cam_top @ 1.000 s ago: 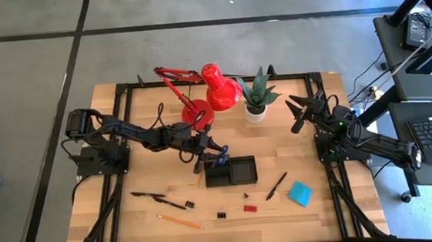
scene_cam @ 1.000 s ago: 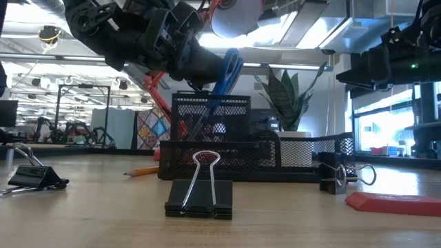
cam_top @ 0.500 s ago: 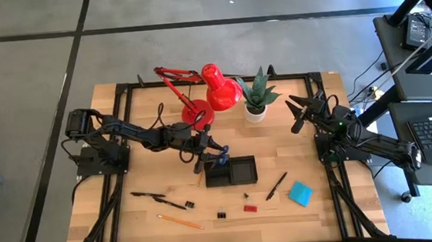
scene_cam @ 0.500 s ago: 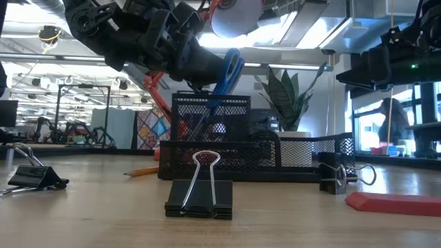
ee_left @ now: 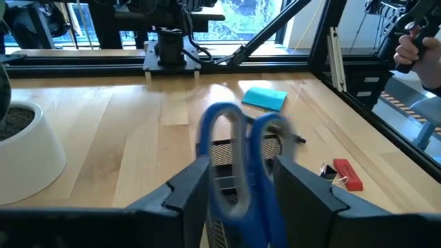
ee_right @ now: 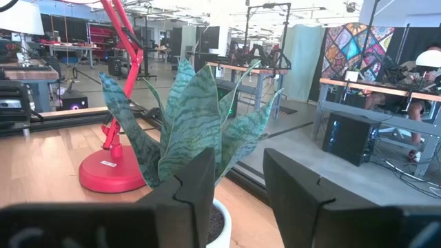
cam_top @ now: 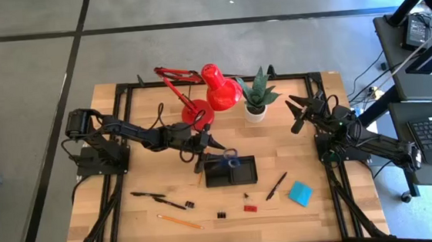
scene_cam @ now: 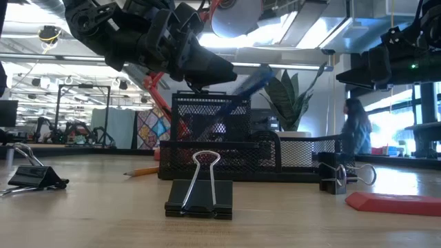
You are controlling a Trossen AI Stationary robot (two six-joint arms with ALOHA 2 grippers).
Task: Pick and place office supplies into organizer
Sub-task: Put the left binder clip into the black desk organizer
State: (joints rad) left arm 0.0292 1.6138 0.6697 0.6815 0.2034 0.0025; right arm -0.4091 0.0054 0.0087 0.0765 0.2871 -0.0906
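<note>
Left gripper (cam_top: pixel 205 145), jaws spread, hovers just beside the organizer (cam_top: pixel 230 172); the released scissors (cam_top: pixel 230 159) tip inside it and may topple out. Right gripper (cam_top: pixel 296 111), part-open and empty, waits well apart from the organizer.

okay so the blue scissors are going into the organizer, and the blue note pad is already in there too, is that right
Not quite. The blue scissors are at the organizer, between the left gripper's spread fingers, but the blue note pad is not inside. The high view shows it lying on the table, to the right of the organizer and apart from it.
</note>
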